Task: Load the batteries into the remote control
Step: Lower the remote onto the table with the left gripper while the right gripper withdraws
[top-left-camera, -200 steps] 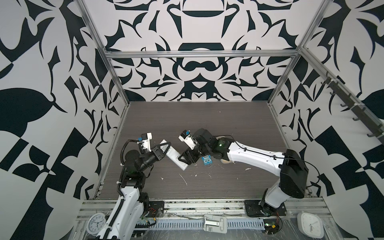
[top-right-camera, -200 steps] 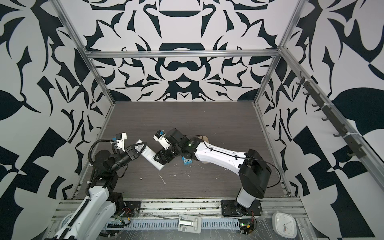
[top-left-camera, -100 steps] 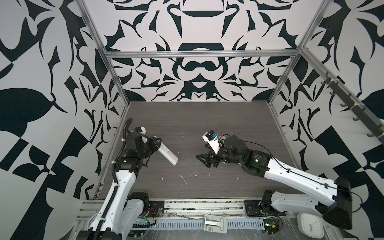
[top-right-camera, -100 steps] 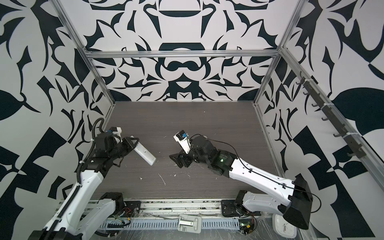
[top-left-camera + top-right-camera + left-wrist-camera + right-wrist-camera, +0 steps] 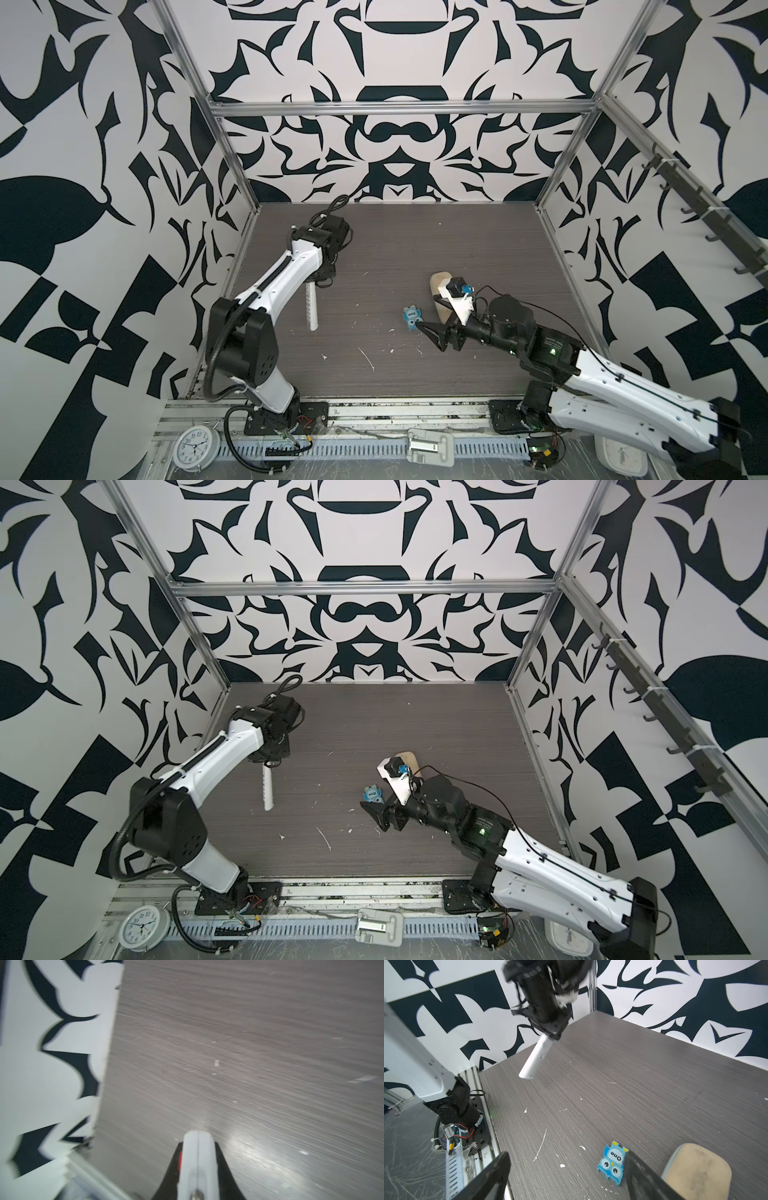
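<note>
Nearest the front edge of the surface (image 5: 415, 386), only white scraps (image 5: 367, 358) are seen. No batteries are found in any view.

Just behind the scraps, the right gripper (image 5: 430, 336) is held well above the surface, with its jaws spread wide and nothing between them. The blue block (image 5: 411, 318) lies just beside one fingertip. The tan case (image 5: 697, 1169) lies just beyond it and is partly hidden by the wrist camera in both top views.

Further back, and well apart to the left, the remote control (image 5: 311, 309) is clamped at one end by the left gripper (image 5: 197, 1145). It is hung steeply with its free end pointed down. It appears lifted, though contact with the surface cannot be ruled out.

Progress: the remote control is secured. Loading is judged unconfirmed, since it cannot be told whether the cells are already fitted or merely out of sight.

Appearance: a long, slim white body is shown. Rows of small buttons are visible along one face in both top views. A plain white back is presented to the right wrist view, and a red mark is seen beside a finger in the left wrist view. No open battery bay is made out.
</note>
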{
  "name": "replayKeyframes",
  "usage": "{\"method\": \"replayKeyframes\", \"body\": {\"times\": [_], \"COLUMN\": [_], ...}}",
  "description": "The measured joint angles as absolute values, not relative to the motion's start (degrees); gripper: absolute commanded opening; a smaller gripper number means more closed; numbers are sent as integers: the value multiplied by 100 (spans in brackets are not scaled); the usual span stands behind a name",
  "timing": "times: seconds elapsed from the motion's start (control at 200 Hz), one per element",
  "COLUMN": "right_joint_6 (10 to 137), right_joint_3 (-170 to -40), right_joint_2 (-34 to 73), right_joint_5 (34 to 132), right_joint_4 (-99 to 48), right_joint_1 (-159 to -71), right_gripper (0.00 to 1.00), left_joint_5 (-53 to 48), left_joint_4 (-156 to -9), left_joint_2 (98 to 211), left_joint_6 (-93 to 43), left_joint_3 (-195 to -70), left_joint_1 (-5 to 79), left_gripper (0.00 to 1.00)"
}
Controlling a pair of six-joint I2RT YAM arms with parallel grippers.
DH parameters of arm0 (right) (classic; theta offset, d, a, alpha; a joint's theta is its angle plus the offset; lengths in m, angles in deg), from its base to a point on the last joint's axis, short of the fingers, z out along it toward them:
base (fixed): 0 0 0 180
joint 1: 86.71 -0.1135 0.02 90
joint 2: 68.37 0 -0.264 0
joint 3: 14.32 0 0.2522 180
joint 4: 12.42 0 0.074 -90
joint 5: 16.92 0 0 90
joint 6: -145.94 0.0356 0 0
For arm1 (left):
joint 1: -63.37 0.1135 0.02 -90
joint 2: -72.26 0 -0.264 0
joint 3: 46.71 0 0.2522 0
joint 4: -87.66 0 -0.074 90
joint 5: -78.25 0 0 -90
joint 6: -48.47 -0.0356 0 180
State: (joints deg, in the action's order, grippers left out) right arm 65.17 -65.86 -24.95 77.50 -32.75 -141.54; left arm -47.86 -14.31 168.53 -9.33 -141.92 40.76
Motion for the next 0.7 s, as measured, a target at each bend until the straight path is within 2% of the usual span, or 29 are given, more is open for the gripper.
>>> {"method": "replayKeyframes", "body": {"times": [0.265,0.435,0.7], "right_joint_6": [6406,6321,6314], "right_joint_3": [-6519,-6512,-6492], "right_joint_2": [-2699,-2843,-2935], "right_joint_5": [7650,7669,7663], "right_joint_4": [-3513,-3679,-3758], "right_joint_1": [-14069,-14042,-14040], "right_gripper": [91,92,92], "left_joint_5": [-5919,-5930,-5724], "left_joint_4": [-391,-391,-712], "left_joint_2": [18737,19447,19843], "left_joint_6": [-463,-314,-78], "left_joint_3": [-15318,-15346,-15342], "left_joint_1": [3654,3573,3575], "left_gripper": [6,9,14]}}
